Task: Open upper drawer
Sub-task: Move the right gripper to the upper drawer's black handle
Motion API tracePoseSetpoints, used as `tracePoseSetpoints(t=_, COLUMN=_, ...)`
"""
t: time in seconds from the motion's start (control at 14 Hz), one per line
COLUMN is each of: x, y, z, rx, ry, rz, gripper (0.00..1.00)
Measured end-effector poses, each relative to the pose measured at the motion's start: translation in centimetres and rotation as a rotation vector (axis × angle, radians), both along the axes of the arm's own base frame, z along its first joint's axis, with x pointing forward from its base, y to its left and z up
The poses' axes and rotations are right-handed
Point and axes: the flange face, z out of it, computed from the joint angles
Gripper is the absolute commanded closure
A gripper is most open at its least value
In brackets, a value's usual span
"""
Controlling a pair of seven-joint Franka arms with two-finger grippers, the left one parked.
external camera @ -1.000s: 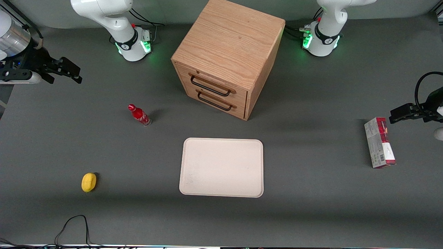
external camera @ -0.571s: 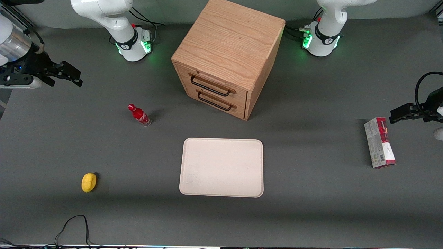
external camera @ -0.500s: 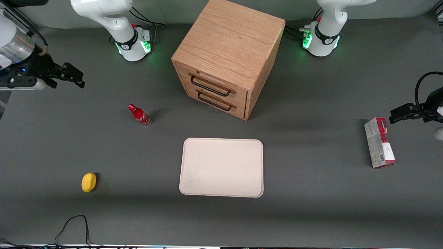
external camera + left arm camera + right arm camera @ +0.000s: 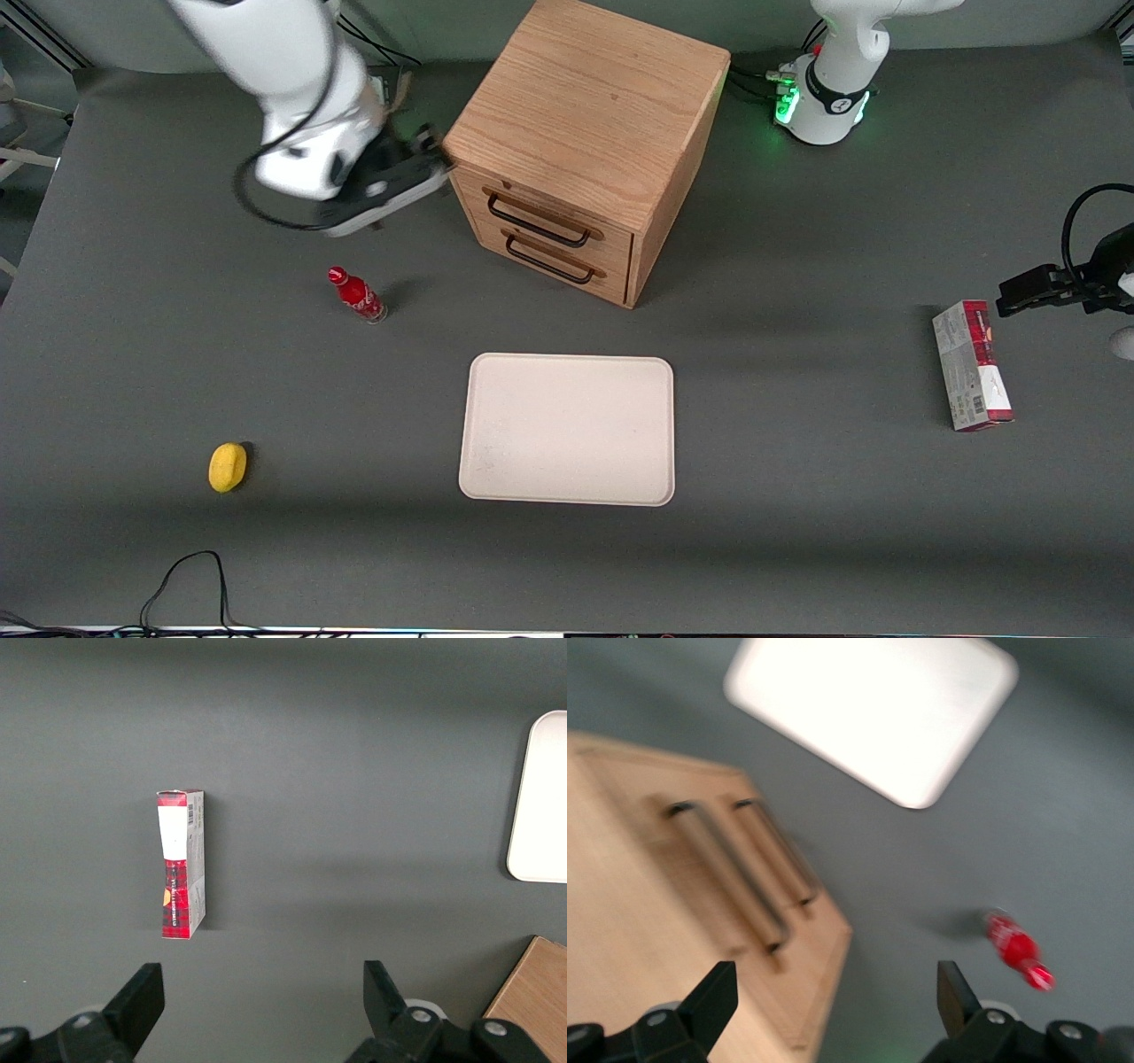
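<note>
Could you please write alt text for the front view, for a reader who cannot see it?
The right arm's open claw hovers beside the oak cabinet, close to its closed upper drawer, whose black handle it is not touching. Nearer the camera lie a cream tray, a red bottle and a yellow object; a red carton lies toward the parked arm's end.

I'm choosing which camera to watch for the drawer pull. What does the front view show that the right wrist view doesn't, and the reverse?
Only the front view shows the yellow object and the red-and-white box. Only the right wrist view shows the tool from close by, its fingers open, hanging above the cabinet's corner. Both share the upper drawer, shut, its lower twin, the tray and the red bottle.
</note>
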Motion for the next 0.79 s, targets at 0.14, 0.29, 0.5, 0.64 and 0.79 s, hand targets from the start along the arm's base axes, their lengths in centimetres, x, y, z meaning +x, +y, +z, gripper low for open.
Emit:
tracePoseSetpoints(t=0.14, x=-1.5, y=3.5, z=-1.0, rx=0.045, ry=0.048, rz=0.157, gripper=0.00)
tracePoseSetpoints(t=0.29, x=-0.8, y=4.4, z=-3.4, rx=0.129, ry=0.137, rz=0.280, gripper=0.00)
tracePoseSetpoints(t=0.5, x=2.4, y=4.5, z=-9.7, rx=0.212, ry=0.240, rz=0.363, gripper=0.00)
tracePoseSetpoints(t=0.64, x=4.1, y=4.9, z=-14.0, rx=0.248, ry=0.277, rz=0.380, gripper=0.00)
tracePoseSetpoints(t=0.79, x=4.7, y=5.4, z=-16.9, rx=0.268, ry=0.290, rz=0.373, gripper=0.00)
